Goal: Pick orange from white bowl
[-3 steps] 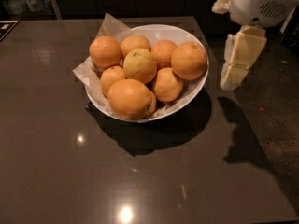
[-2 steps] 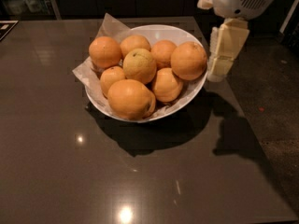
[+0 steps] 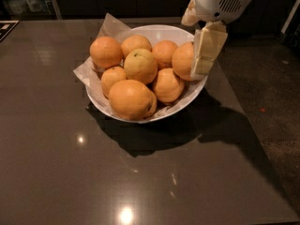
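The white bowl [image 3: 185, 102] stands on a dark glossy table, lined with crumpled whitish paper [image 3: 110, 27] and holding several oranges. The large, smooth, deep-orange orange [image 3: 183, 60] lies at the bowl's right side. My gripper [image 3: 205, 55] hangs down from the upper right, over the bowl's right rim. It is right against this orange and covers its right edge. A paler yellowish orange with a dark stem spot [image 3: 140, 65] lies in the middle. A big orange with a dark crease [image 3: 131, 99] lies at the front.
The dark table [image 3: 70, 172] reaches to the left and front. Its right edge [image 3: 253, 135] runs diagonally, with dark speckled floor [image 3: 274, 78] beyond. The white arm housing [image 3: 222, 1] is above the bowl's far right rim.
My gripper has moved left from beside the bowl to over its right rim, now against the rightmost orange. The bowl and oranges have not moved.
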Controlling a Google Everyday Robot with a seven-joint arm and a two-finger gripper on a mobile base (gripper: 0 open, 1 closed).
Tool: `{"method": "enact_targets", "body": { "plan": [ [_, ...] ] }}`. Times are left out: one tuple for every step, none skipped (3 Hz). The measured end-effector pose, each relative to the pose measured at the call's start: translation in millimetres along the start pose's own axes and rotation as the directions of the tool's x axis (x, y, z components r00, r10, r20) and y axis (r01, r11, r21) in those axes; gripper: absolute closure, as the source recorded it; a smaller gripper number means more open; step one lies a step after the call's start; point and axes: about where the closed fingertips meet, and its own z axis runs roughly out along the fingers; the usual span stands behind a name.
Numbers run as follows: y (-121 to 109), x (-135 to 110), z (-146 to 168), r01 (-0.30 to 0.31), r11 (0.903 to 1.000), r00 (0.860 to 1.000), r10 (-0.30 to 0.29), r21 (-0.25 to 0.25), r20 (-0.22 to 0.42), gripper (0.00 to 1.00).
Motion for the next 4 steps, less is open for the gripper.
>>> {"method": "enact_targets", "body": {
  "plan": [
    [-3.2,-4.9,10.8,-0.008,0.9995,1.0,0.008,-0.03,-0.002,0.2],
    [-7.9,-6.1,16.3,-0.019,0.9991,1.0,0.019,-0.037,-0.011,0.19],
    [-8.9,-3.3,22.7,-0.032,0.9983,0.999,0.031,-0.048,-0.029,0.19],
    [-4.4,8.4,31.0,-0.068,0.9952,0.997,0.065,-0.071,-0.043,0.19]
  ]
}}
